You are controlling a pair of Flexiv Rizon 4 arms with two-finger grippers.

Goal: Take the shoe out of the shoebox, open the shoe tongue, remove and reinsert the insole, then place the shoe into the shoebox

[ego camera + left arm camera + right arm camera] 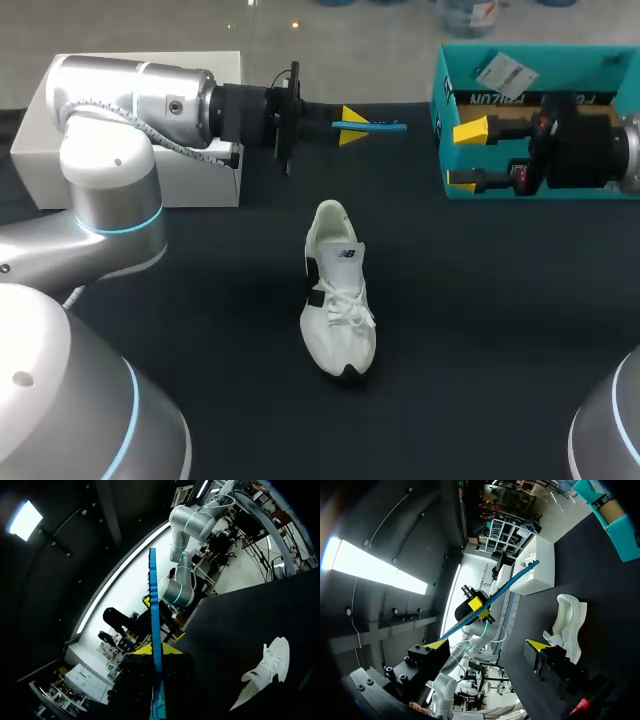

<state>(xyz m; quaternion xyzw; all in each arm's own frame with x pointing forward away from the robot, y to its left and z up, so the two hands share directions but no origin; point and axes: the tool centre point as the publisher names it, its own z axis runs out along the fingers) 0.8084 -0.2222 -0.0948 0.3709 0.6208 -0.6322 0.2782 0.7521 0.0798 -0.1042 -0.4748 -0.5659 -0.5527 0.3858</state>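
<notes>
Left claw [352, 127] grasps the insole [388, 126] clear of the shoe [338, 300], right claw [466, 155] released; reinsertion likely next, needing the shoe steadied.

White low-top fabric sneaker [338, 290]: white upper and laces, black panel on the side, black patch at the toe.
Thin insole [385, 126]: bright blue edge.
Left gripper [352, 127], right gripper [466, 155]: bright yellow tips on black bodies; small red marks on the right one.
Teal open cardboard shoebox [441, 100]: teal walls with dark lettering, brown inside, white label.
White rectangular cardboard box [190, 185]: plain white.
Black table cloth [480, 330]: plain.
Silver left arm [110, 190]: light-blue ring at the joint.
</notes>
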